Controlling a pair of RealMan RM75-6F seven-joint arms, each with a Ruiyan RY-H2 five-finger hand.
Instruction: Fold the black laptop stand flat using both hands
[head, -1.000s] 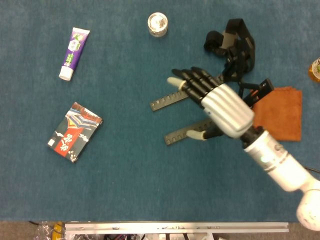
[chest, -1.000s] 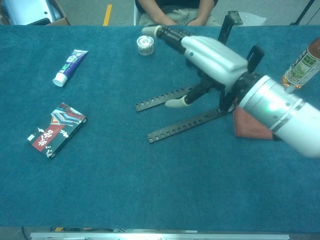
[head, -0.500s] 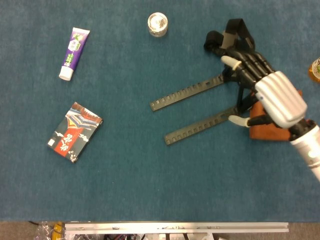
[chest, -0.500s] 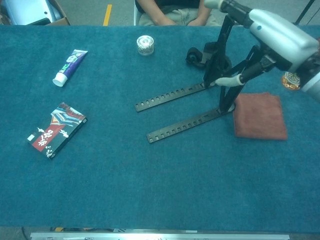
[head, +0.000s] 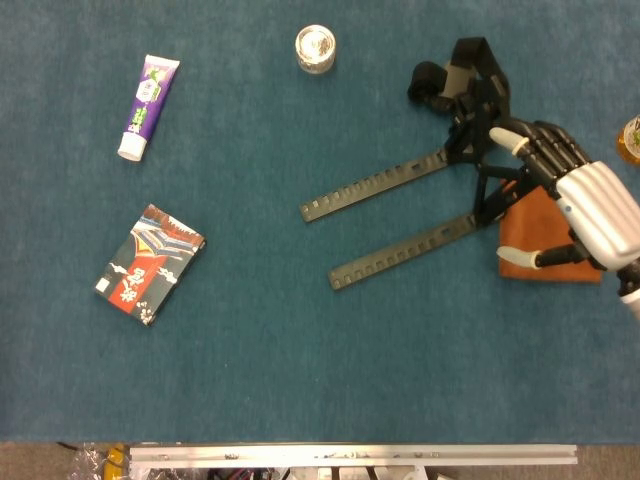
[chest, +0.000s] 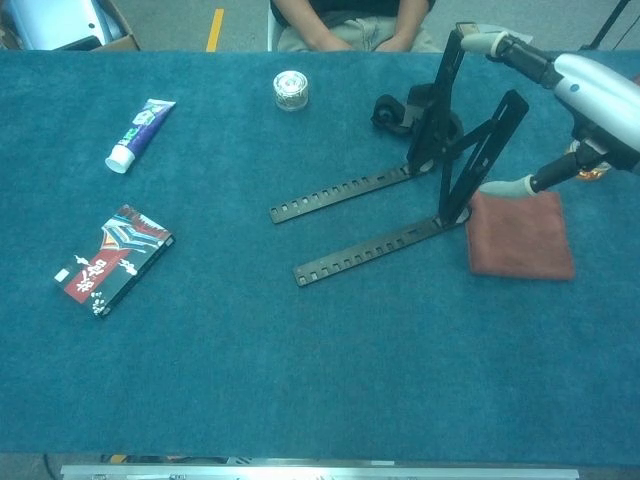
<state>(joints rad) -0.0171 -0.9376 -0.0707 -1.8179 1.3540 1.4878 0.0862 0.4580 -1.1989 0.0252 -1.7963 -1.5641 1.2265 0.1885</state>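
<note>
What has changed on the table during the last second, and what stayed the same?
The right hand moved from above the two slotted rails of the laptop stand out to the right, and now hovers over the orange cloth, beside the raised arms. It holds nothing. The stand is not folded and has not moved. The toothpaste tube, card box and small jar stayed in place.

We read this as a lab or robot test room, not a home: a table (chest: 300, 380) covered in blue-teal felt with a metal rail along its near edge (head: 350, 455), mismatched props scattered on it — toothpaste tube (head: 147, 93), card box (head: 150, 264), small jar (head: 314, 48) — a seated person (chest: 350, 25) behind the table, and grey floor with a yellow marking (chest: 214, 28).
</note>
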